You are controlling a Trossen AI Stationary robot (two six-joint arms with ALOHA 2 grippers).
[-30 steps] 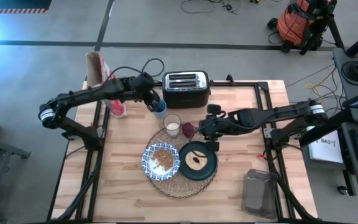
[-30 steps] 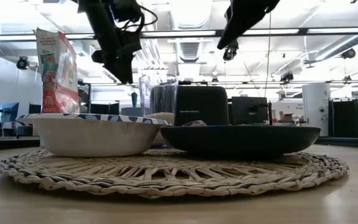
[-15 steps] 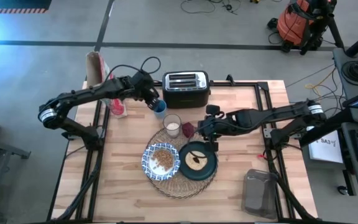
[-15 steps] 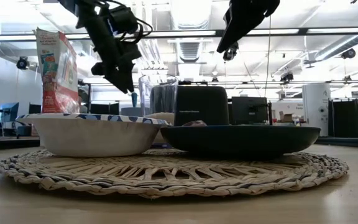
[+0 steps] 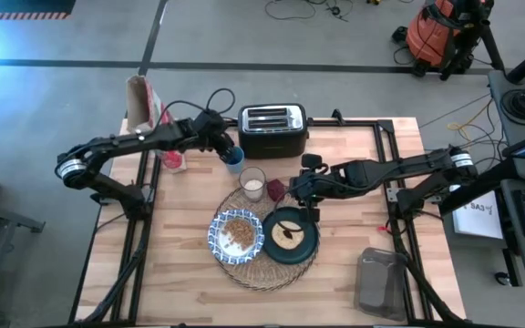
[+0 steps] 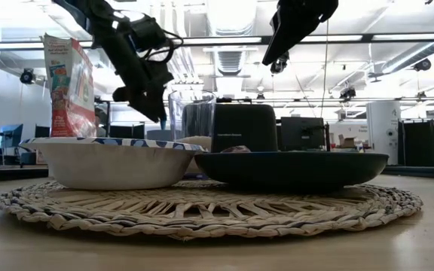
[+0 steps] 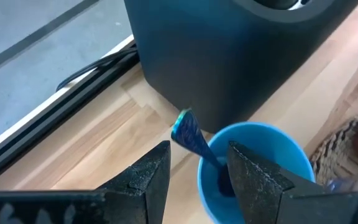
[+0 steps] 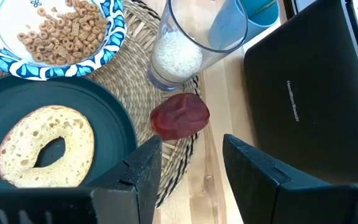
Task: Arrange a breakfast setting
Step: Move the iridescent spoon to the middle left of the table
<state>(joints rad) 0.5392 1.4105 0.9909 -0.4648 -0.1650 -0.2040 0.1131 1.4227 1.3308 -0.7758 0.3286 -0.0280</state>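
Pale, smooth planked wood forms the table. The placemat at the frame's centre is rough woven straw. The plate looks matt dark teal, the toaster smooth black plastic, the glass clear and glossy.

Black-and-silver toaster at the table's far edge; small blue cup just beside it.

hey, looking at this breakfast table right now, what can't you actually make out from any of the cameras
- Spoon: its bowl end is sunk in the blue cup, left wrist view; too small in the high view.
- Dark-red item: what it is stays unclear, right wrist view; barely peeks over the plate in the low view.
- Bowl contents: hidden by its own wall, low view.
- Glass: rim cut off by the picture's edge, right wrist view.
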